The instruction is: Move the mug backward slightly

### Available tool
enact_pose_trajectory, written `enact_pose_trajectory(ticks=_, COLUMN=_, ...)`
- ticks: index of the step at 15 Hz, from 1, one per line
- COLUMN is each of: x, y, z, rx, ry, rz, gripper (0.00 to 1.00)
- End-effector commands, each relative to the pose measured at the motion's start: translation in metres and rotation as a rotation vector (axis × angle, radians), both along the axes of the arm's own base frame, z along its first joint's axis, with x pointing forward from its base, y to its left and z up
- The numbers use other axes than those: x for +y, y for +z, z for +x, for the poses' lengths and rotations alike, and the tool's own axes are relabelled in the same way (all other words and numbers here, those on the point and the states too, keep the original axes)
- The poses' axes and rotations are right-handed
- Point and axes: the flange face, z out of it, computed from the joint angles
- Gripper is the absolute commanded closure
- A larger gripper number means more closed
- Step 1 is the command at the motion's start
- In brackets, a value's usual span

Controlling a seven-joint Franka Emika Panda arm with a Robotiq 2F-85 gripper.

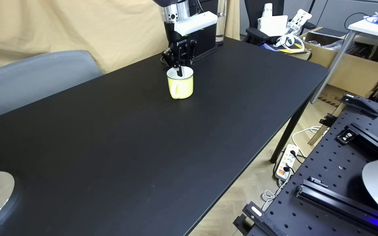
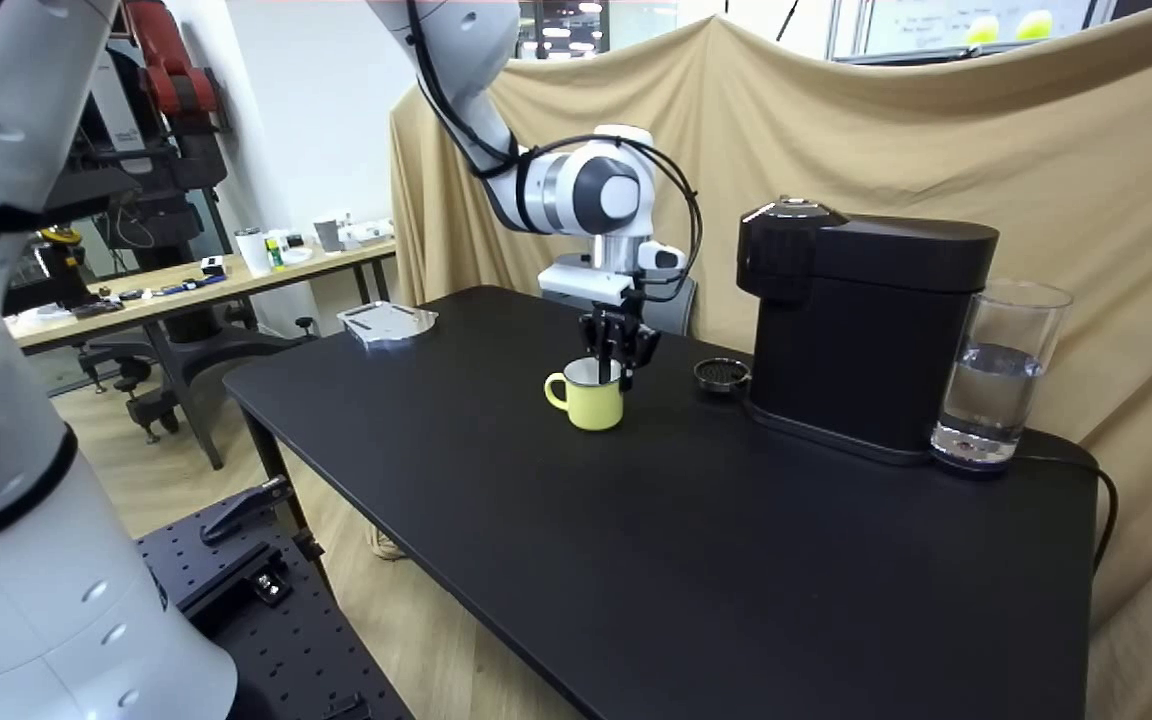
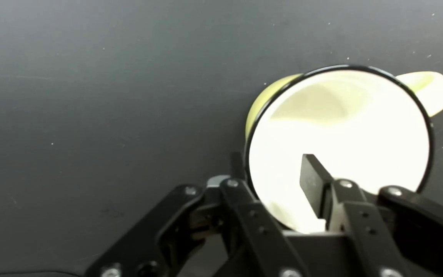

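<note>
The pale-yellow mug (image 1: 181, 89) stands upright on the black table in both exterior views (image 2: 595, 406). Its loop handle faces the camera in an exterior view. In the wrist view the mug (image 3: 340, 146) is seen from above, with a white inside, a dark rim and the handle at upper right. My gripper (image 3: 274, 169) points down over the mug's wall. One finger is inside the mug and the other is outside it, with the rim between them. A gap shows between the inner finger and the wall, so the jaws are open. The lower part of the outer finger is dark and hard to see.
A black coffee machine (image 2: 866, 330) with a clear water tank (image 2: 994, 390) stands on the table (image 2: 736, 560). A small dark round metal piece (image 2: 722, 374) lies beside it. A silver plate (image 2: 386, 322) lies at the table's far end. A grey chair (image 1: 38, 78) stands along one edge.
</note>
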Motion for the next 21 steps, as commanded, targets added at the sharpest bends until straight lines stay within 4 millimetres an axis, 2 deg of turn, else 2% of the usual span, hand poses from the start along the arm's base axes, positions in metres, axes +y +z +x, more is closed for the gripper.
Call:
enact_pose_trajectory(ticks=1, x=-0.006, y=0.001, z=0.002, rx=0.017, ry=-0.017, rz=0.026, gripper=0.88)
enact_pose_trajectory(ticks=2, x=-0.009, y=0.001, z=0.002, rx=0.019, ry=-0.019, rz=0.027, gripper=0.95)
enact_pose_trajectory(ticks=4, x=-0.013, y=0.003, z=0.0, rx=0.026, ry=-0.022, rz=0.035, gripper=1.0)
enact_pose_trajectory(ticks=9, x=-0.007, y=0.023, z=-0.009, rx=0.013, ry=0.024, rz=0.061, gripper=0.98)
enact_pose_trajectory(ticks=12, x=0.0, y=0.04, z=-0.023, rx=0.002, ry=0.071, rz=0.057, gripper=0.98)
enact_pose_trajectory(ticks=17, x=0.007, y=0.065, z=-0.072, rx=-0.012, ry=0.095, rz=0.1, gripper=0.98)
enact_pose_trajectory(ticks=21, x=0.007, y=0.068, z=-0.122, rx=-0.014, ry=0.087, rz=0.128, gripper=0.98)
